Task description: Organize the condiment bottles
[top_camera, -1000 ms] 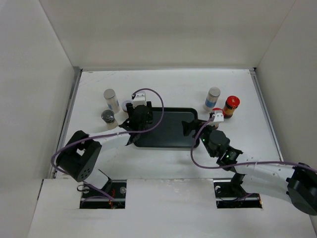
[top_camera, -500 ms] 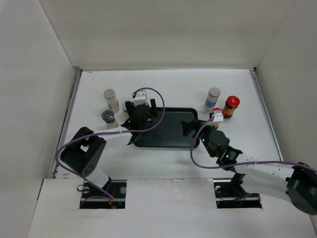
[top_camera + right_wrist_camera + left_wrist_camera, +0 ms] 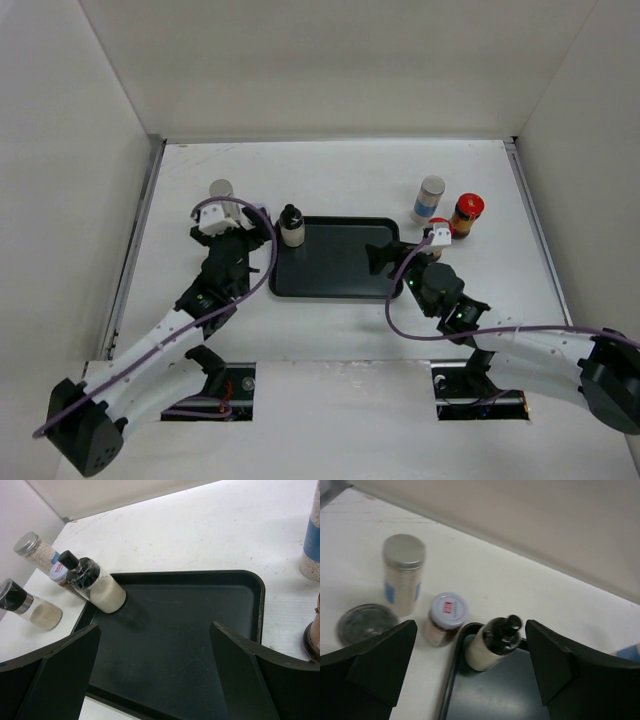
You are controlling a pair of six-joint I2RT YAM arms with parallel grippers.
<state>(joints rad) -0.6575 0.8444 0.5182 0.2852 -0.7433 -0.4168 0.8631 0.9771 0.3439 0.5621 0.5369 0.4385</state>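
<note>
The black-capped jar point(image 3: 291, 226) stands upright inside the tray point(image 3: 340, 270), tucked into its 10 o'clock corner. The left gripper point(image 3: 470, 640) hangs off the tray's 9 o'clock side with its fingers spread wide and nothing between them. Its wrist view shows the black-capped jar a little way ahead of the gap and apart from both fingers. Three more jars stand on the table point(image 3: 340, 170) outside that corner. A white-lidded jar point(image 3: 446, 617) is just beside the tray rim. A silver-capped jar point(image 3: 403, 572) with a blue label stands farther out toward 10 o'clock, and a clear-lidded jar point(image 3: 366, 622) is nearest the left finger. The right gripper point(image 3: 155, 635) hovers over the tray's 3 o'clock end, its fingers also wide apart and gripping nothing, with bare tray floor below them. Off the tray at about 2 o'clock stand a blue-banded jar point(image 3: 429, 199) and, to its right, a red-capped jar point(image 3: 466, 214). A second red-capped jar point(image 3: 437, 226) sits nearer the tray, mostly hidden behind the right wrist.
</note>
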